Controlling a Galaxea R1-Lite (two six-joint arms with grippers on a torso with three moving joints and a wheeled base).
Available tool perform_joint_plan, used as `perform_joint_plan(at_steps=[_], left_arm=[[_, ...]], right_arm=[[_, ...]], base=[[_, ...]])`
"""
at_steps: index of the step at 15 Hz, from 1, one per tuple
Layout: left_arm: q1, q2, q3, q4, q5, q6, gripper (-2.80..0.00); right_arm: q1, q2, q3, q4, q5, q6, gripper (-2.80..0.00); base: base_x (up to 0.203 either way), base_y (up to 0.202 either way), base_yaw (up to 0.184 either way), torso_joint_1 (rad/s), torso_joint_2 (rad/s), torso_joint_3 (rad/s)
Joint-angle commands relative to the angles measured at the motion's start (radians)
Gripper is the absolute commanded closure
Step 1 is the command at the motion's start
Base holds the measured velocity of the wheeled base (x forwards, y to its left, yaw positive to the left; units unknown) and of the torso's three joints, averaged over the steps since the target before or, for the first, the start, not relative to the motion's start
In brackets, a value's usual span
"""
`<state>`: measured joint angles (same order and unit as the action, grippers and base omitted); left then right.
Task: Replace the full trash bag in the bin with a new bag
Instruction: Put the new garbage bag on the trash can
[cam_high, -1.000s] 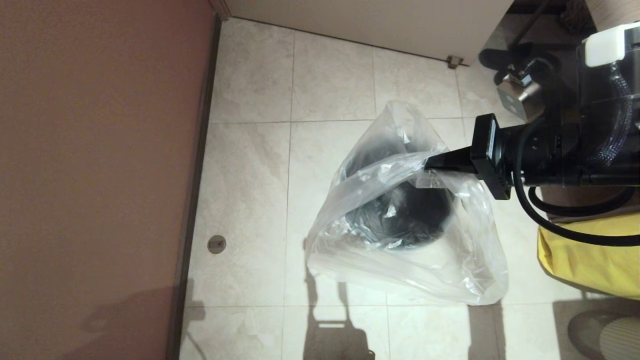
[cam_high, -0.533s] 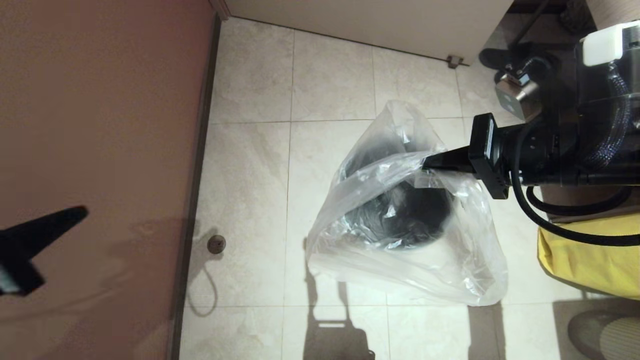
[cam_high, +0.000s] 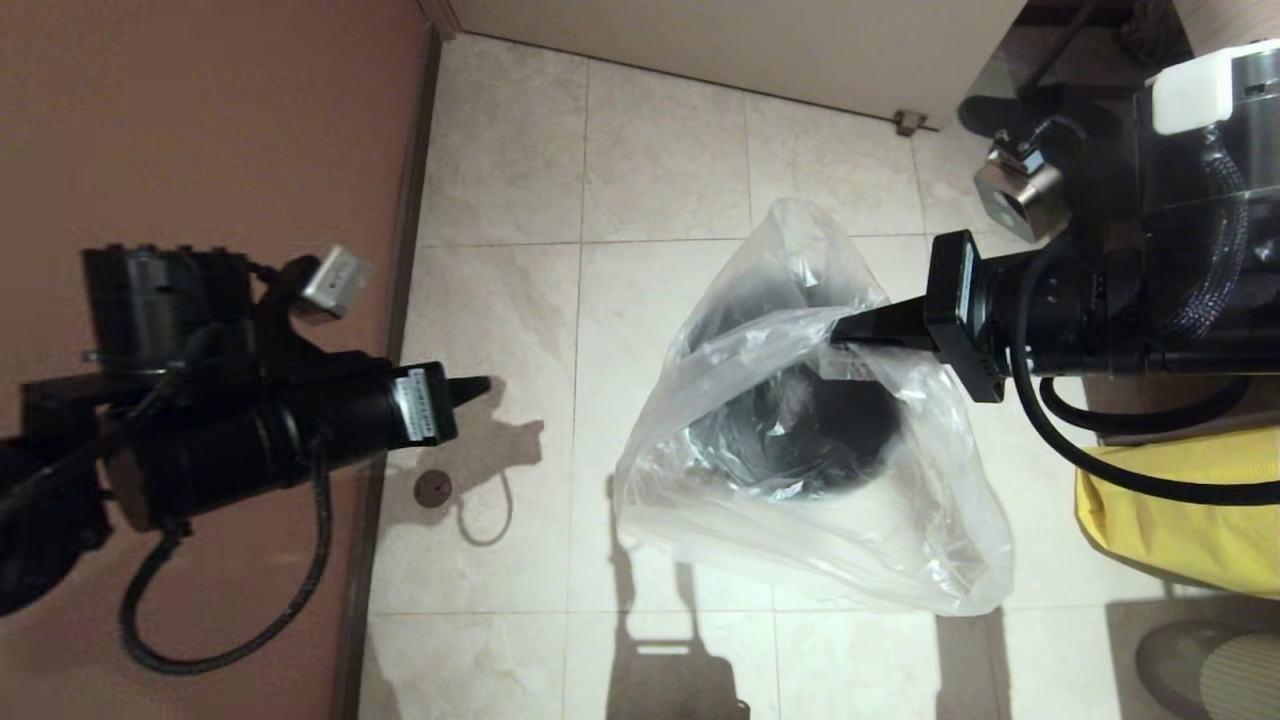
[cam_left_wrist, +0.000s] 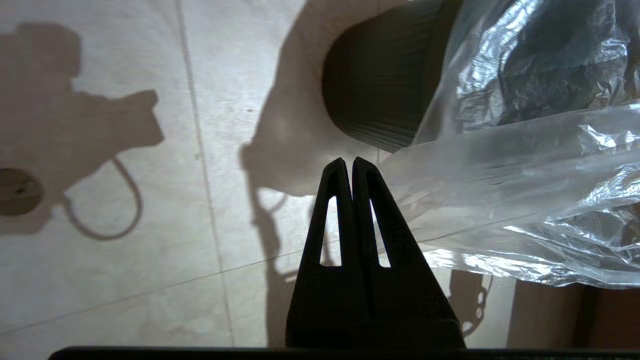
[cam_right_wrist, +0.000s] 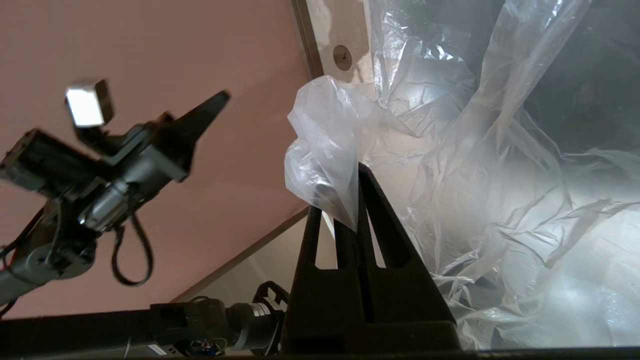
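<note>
While the right gripper (cam_high: 845, 330) pinches the new bag (cam_high: 800, 520) rim, holding it up over the bin (cam_high: 790, 440) at frame centre | left gripper (cam_high: 478, 385), jaws pressed together, empty, mid-left, aimed bagward, likely to open the mouth.

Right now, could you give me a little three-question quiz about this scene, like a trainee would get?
1. True or false: the right gripper is pinching the edge of the clear plastic bag.
2. Which one is the left gripper holding? A) the bag B) the bin C) nothing
3. Fill in: the bag is draped loosely over the round dark ____.

Key:
1. True; its fingers are shut on a fold of the bag.
2. C; it is shut, out over the tiled floor, apart from the bag.
3. bin.
</note>
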<state>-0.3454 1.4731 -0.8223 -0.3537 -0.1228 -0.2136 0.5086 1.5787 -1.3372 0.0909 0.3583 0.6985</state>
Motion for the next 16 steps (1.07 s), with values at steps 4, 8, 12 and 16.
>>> perform_joint_plan(at_steps=[4,8,12,16], left_arm=[[-0.087,0.176,-0.075,-0.056,0.026,-0.008,0.0],[-0.168,0.195,-0.047,-0.104,0.083,-0.054,-2.8],[-0.206,0.182,-0.04,-0.106,0.089,-0.08,-2.8],[-0.249,0.185,-0.038,-0.119,0.087,-0.086,-2.8]], right_arm=[[0.005,0.032,-0.008,-0.002,0.004,0.003,0.0],[0.012,0.05,-0.031,0.004,0.004,-0.004,0.0],[0.009,0.066,-0.037,0.0,0.003,-0.005,0.0],[0.007,0.084,-0.05,-0.003,0.003,-0.005,0.0]], base=[[0.0,0.0,0.0,0.0,0.0,0.0],[0.0,0.0,0.0,0.0,0.0,0.0],[0.0,0.0,0.0,0.0,0.0,0.0],[0.0,0.0,0.0,0.0,0.0,0.0]])
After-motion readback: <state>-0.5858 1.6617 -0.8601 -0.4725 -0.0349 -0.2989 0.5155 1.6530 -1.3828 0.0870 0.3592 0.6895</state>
